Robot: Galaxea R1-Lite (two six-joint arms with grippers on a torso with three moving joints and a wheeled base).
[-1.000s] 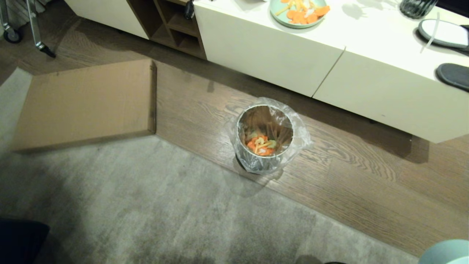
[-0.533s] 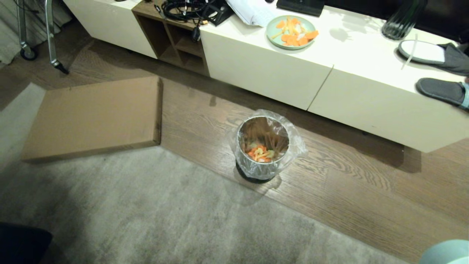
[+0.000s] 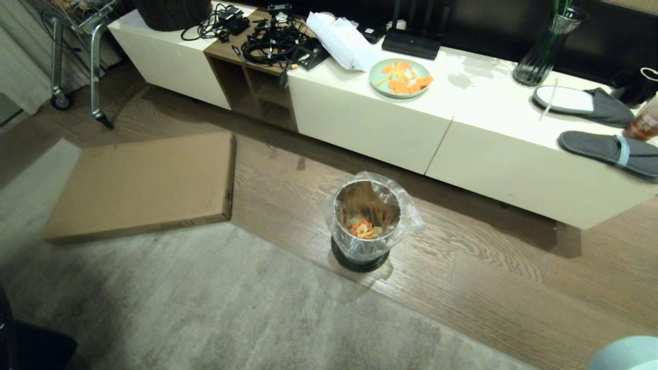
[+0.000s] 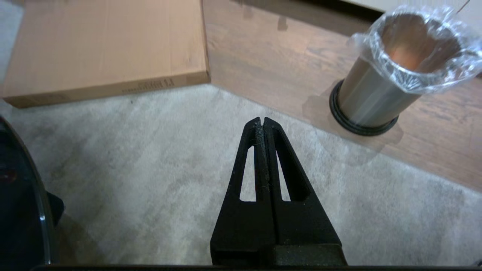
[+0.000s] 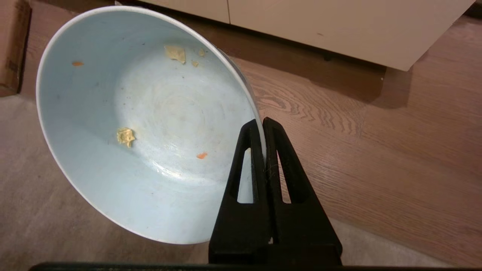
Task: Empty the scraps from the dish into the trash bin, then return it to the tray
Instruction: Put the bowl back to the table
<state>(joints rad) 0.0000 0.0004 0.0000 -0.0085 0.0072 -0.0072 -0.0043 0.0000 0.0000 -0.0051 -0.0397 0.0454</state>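
Pale blue-white and glossy, the small round deep dish [image 5: 143,124] hangs tilted over the wooden floor, its rim pinched by the right gripper [image 5: 262,122]. Orange and yellowish scraps [image 3: 364,228] lie in the shiny steel trash bin [image 3: 366,226] nearby. The left gripper [image 4: 262,122] is closed on nothing above the grey carpet [image 4: 150,158].

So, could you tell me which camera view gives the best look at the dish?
The right wrist view: the dish fills much of the picture's left half, its rim pinched by the right gripper, only a few bits stuck inside. The head view shows just a pale sliver at its bottom right corner. The left wrist view shows none of it.
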